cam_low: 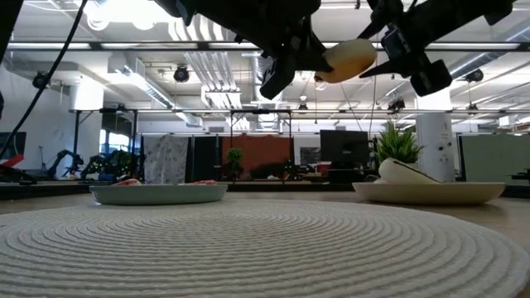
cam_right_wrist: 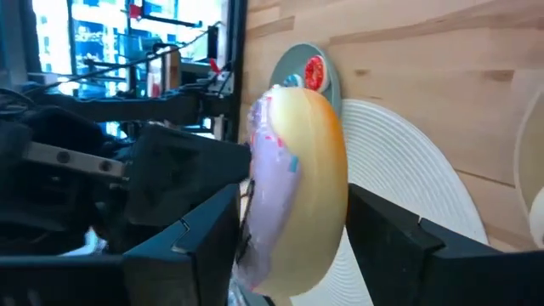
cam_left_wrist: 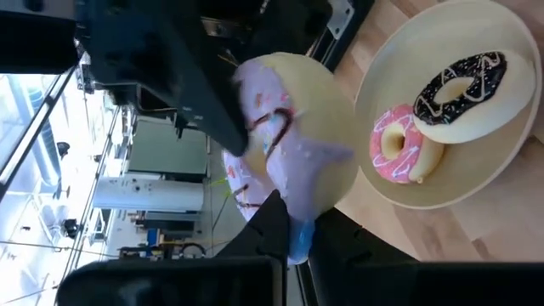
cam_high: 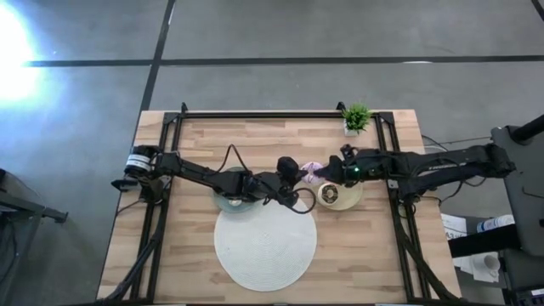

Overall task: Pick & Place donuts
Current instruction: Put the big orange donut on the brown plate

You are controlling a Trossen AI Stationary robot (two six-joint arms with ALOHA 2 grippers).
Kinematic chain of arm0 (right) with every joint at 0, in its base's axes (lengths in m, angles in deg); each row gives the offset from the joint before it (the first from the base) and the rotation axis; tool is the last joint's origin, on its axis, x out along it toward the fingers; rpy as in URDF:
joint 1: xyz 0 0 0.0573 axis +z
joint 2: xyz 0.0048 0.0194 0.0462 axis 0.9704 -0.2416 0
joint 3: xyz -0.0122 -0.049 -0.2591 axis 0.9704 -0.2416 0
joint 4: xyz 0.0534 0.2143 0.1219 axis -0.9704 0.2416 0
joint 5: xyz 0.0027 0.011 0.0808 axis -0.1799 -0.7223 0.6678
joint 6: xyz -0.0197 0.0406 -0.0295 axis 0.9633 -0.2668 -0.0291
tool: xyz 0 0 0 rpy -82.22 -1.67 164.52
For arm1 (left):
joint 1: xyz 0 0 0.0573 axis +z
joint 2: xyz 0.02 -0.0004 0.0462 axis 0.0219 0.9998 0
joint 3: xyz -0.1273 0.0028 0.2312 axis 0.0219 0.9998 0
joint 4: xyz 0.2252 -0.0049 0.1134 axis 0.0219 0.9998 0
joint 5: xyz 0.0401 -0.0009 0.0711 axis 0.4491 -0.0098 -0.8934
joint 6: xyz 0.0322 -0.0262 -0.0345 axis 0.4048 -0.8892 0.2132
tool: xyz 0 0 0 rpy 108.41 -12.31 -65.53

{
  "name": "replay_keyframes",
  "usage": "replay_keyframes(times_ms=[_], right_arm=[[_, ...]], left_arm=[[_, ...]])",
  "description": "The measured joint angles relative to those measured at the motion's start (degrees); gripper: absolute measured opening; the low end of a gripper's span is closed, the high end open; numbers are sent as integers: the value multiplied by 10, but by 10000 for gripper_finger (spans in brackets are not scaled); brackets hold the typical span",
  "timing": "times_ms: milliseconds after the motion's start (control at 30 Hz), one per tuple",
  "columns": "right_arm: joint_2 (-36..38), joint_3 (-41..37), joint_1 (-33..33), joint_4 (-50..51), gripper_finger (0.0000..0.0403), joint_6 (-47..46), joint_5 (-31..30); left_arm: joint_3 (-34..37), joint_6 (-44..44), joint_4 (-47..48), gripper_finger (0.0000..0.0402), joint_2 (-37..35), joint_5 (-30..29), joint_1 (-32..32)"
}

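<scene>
While the left claw (cam_high: 299, 176) pinches the lavender-frosted donut (cam_high: 312, 171) above the tabletop (cam_high: 195, 246), between teal plate (cam_high: 228, 201) and beige plate (cam_high: 350, 197), the right claw (cam_high: 327, 172) brackets it, fingers wide.

Two dark robot arms over a wooden table

The left arm (cam_high: 200, 172) is black and slim, with a white band near its base and a thin black cable looping off it just behind the left gripper (cam_high: 291, 170). The right arm (cam_high: 442, 163) is black too, with pale lettering along its forearm and a small green light beside the right gripper (cam_high: 327, 169), whose fingers (cam_right_wrist: 183, 229) are flat, black, square-edged slabs.
</scene>
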Motion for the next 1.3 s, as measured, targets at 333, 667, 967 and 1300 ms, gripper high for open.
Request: replay_keyframes(times_ms=[333,667,967,1300], right_arm=[[2,-1,0,6,112,3,0],[2,-1,1,31,25,10,-25],[53,18,0,233,22,15,-62],[90,21,2,482,22,-20,15]], left_arm=[[0,-31,10,7,0,-7,-1],[0,-166,13,93,0,-7,0],[0,-272,66,165,-10,-62,-2],[0,-535,288,167,-28,6,3]])
